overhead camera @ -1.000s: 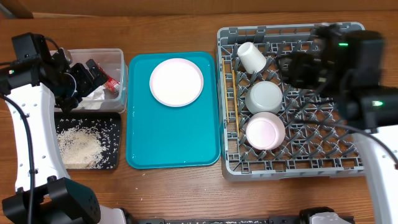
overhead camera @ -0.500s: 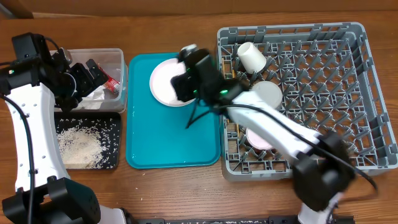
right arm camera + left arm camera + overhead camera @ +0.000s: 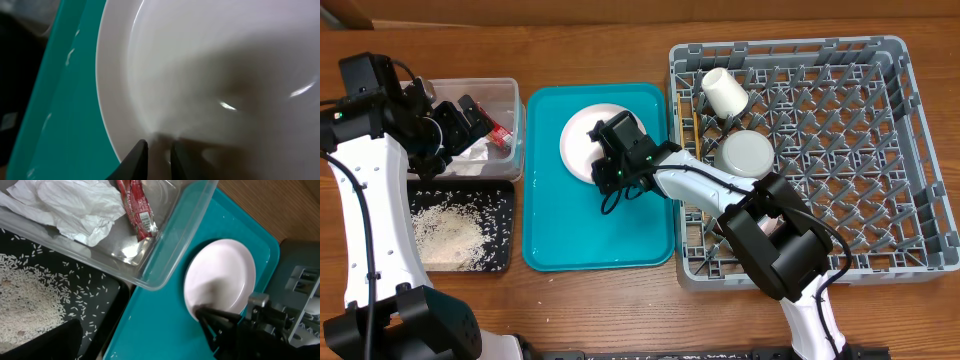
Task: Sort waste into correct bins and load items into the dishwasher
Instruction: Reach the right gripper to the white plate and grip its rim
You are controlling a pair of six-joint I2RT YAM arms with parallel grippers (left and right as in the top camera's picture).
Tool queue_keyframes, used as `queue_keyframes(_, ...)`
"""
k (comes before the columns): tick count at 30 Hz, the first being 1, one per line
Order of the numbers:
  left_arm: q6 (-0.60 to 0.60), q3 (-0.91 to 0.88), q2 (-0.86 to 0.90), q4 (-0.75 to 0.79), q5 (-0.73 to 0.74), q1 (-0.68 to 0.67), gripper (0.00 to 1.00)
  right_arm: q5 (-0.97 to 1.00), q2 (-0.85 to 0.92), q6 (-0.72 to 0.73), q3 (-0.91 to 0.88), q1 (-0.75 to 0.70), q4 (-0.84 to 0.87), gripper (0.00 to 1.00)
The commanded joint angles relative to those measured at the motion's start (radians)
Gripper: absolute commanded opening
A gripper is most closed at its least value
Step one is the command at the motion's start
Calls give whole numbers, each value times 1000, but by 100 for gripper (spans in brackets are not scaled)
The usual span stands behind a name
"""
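Smooth teal tray (image 3: 590,230) under round plate (image 3: 580,125) (glossy)

A teal tray (image 3: 560,230) lies in the middle of the wooden desk (image 3: 620,320). On the tray's upper half sits the pale pink plate (image 3: 582,128). The right pincer (image 3: 612,172) lies over the plate's lower right rim, and its arm reaches in from the right of the tray. Just right of the tray stands the grey dish rack (image 3: 880,120), holding a tilted white cup (image 3: 724,92) and a pale bowl (image 3: 745,155). Just left of the tray, a clear tub (image 3: 510,95) holds a white napkin (image 3: 475,152) and a red wrapper (image 3: 501,133). The left pincer (image 3: 455,125) hangs over them with its fingers spread. Below the tub, also left of the teal tray, a black tray (image 3: 505,205) holds rice (image 3: 445,235).
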Motion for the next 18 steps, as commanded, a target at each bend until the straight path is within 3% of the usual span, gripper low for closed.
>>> queue_keyframes(1, 22, 17, -23, 1, -3, -2, 100, -265, -10, 58, 2, 5, -74, 18)
queue_keyframes(12, 22, 17, -23, 1, -3, -2, 100, -268, -34, -50, 84, 35, -172, 24)
queue_keyframes(18, 22, 17, -23, 1, -3, -2, 100, -8, -80, -111, 283, 31, -336, 27)
